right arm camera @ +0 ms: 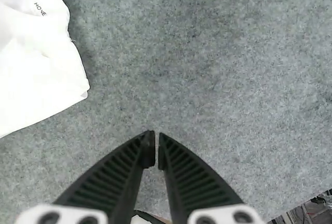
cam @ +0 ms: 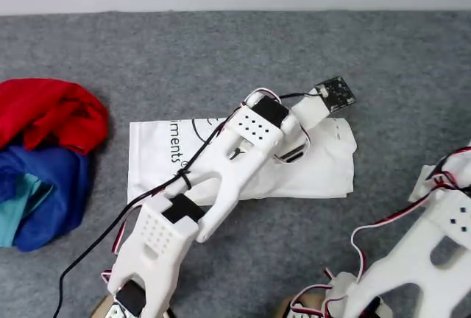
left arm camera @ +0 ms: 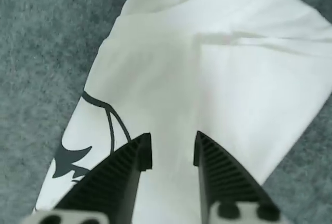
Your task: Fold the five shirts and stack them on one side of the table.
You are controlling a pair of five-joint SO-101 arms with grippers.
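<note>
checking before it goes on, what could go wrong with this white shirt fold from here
The left gripper hangs open over the white shirt; a pinch there may catch just the top layer and pull the fold apart. The right gripper is shut over the grey table, off the shirt, so nothing pins the cloth and it could slide.

The table has a rough, felt-like grey covering, matt. At mid-frame the white shirt is smooth matt cloth. At the left edge the red shirt and blue shirt are soft, crumpled cloth. The left arm and right arm are matt white plastic. The left gripper and right gripper have ribbed black plastic fingers.
</note>
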